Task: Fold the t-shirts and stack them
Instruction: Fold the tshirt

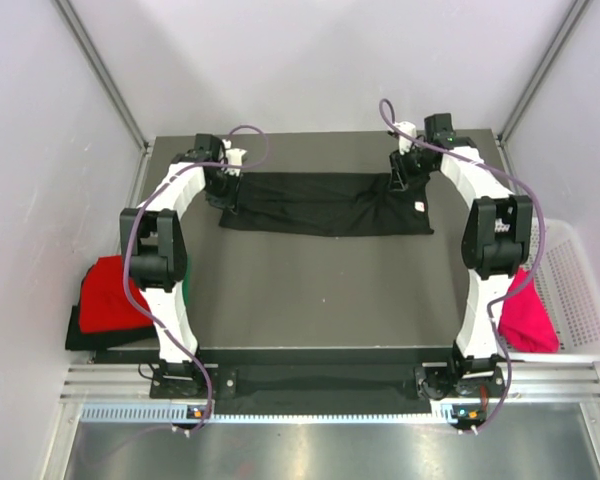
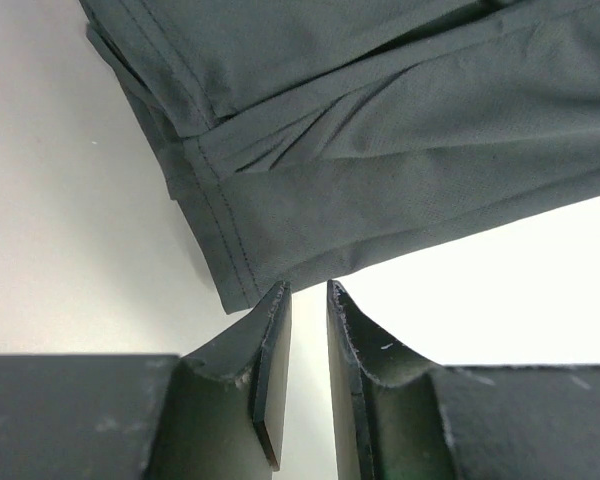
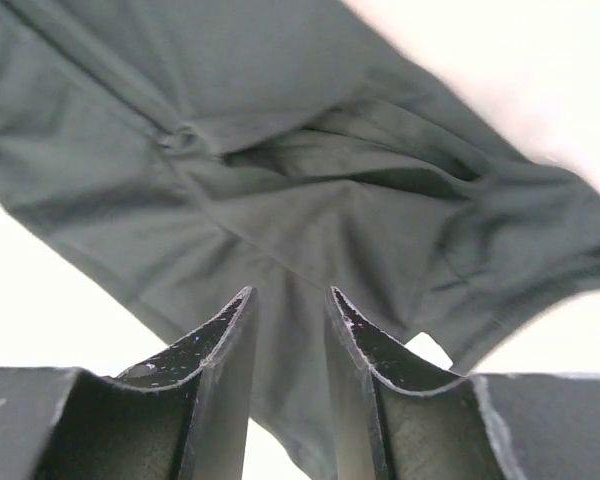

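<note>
1. The black t-shirt (image 1: 320, 205) lies flat on the table (image 1: 310, 290) as a long folded band. It runs along the far edge, stopping well short of both far corners.
2. A small white neck label (image 1: 420, 206) shows near the band's right end.
3. The left gripper (image 1: 227, 187) is at the band's left end. In the left wrist view its fingers (image 2: 270, 360) stand slightly apart with nothing between them, and a stitched hem corner of the shirt (image 2: 380, 150) lies just beyond their tips.
4. The right gripper (image 1: 400, 178) is at the right end. Its fingers (image 3: 220, 370) are parted, and rumpled black cloth (image 3: 280, 200) shows through the gap without being pinched.
5. The red t-shirt (image 1: 108, 290) lies off the table's left edge, on something dark.
6. A sliver of green t-shirt (image 1: 187, 290) peeks out beside the left arm.
7. The magenta-pink t-shirt (image 1: 525, 318) sits in the white mesh basket (image 1: 580, 290), off the right edge.
</note>
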Action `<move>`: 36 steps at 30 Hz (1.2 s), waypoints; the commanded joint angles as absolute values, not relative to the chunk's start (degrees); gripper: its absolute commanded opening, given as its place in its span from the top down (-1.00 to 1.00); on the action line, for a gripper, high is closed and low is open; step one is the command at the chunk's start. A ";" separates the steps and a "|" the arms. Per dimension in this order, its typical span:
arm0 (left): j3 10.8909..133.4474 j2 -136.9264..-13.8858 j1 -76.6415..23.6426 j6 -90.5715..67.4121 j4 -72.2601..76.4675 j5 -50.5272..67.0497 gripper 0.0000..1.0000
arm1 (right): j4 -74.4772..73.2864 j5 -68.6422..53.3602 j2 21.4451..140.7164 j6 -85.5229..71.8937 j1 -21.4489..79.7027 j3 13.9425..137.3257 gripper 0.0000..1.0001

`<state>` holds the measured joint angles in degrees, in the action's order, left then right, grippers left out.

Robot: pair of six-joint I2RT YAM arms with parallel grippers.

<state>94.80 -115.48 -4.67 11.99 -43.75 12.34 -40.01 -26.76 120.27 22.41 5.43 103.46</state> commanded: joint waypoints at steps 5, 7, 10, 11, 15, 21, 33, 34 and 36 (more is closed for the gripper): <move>93.69 -115.05 -4.75 12.04 -42.28 12.83 0.49 | -41.22 -31.47 122.43 23.64 11.50 106.34 0.38; 93.60 -115.14 -4.75 12.04 -42.28 12.66 0.50 | -41.57 -31.46 124.18 23.64 12.30 107.40 0.38; 93.69 -115.22 -4.75 12.04 -42.28 12.66 0.50 | -43.41 -30.77 127.08 23.73 13.62 111.34 0.39; 93.78 -115.31 -4.83 11.95 -42.28 12.66 0.50 | -43.85 -30.41 127.70 23.73 14.06 111.88 0.39; 93.69 -115.14 -4.83 11.78 -42.36 13.01 0.50 | -43.77 -27.78 130.07 22.94 14.41 114.69 0.39; 93.52 -114.70 -4.83 11.51 -42.28 13.27 0.51 | -44.21 -22.24 133.77 22.06 14.50 118.91 0.38; 92.38 -113.12 -4.83 11.60 -41.93 11.69 0.51 | -40.70 -12.22 141.87 21.62 14.59 138.43 0.27; 91.24 -112.77 -4.83 11.69 -41.14 11.52 0.50 | -40.69 -12.13 139.68 21.97 14.76 138.08 0.27; 90.36 -111.54 -4.75 11.60 -40.52 11.60 0.50 | -40.78 -12.04 136.77 22.59 14.94 136.33 0.26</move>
<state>91.85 -115.46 -4.67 11.92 -42.89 12.08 -43.42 -13.93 143.98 22.33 14.52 134.43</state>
